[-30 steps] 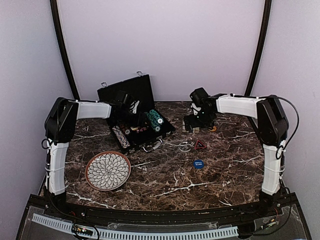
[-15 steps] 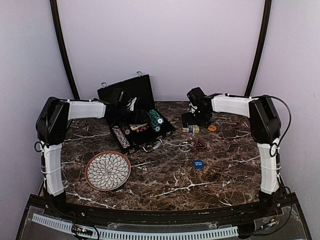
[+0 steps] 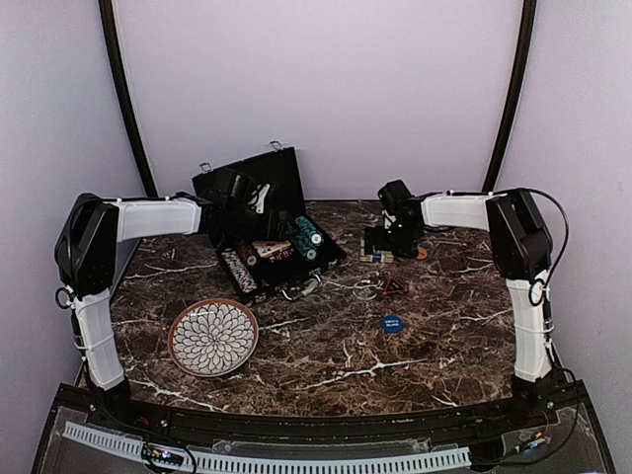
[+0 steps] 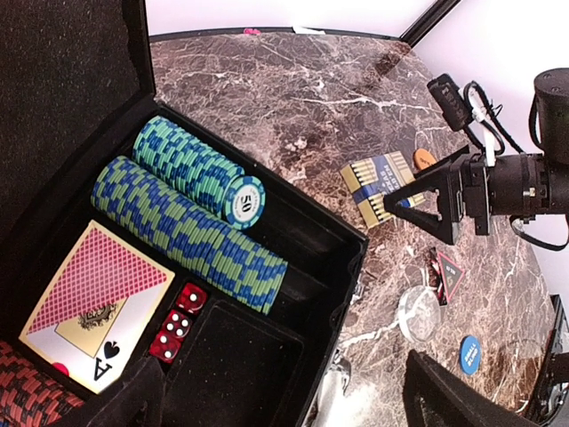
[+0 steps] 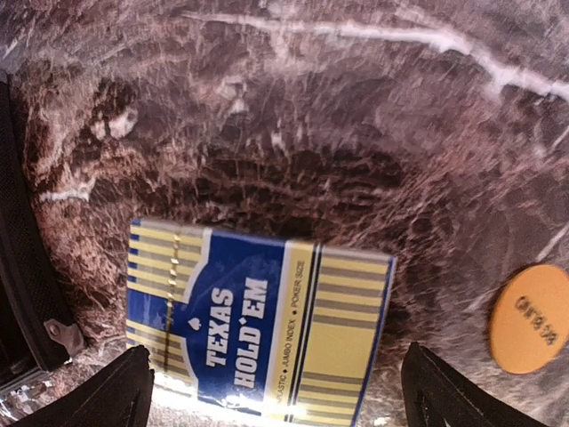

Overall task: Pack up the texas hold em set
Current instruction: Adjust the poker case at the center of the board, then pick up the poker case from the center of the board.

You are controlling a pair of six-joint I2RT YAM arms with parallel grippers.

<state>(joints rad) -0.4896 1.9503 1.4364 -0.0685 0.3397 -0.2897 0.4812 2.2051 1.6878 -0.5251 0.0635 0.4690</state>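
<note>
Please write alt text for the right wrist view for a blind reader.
A blue and yellow Texas Hold'em card box lies flat on the brown marble table, under the open right pincer. An orange round button lies nearby.

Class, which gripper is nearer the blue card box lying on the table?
Right. The right gripper hangs open just above the card box; the left gripper is off over the open case.

Glossy brown marble table [image 3: 326, 346], matt black felt-lined briefcase [image 4: 53, 89], glossy cardboard card deck [image 5: 258, 320]

Red chips [image 4: 22, 396] partly off-frame.
</note>
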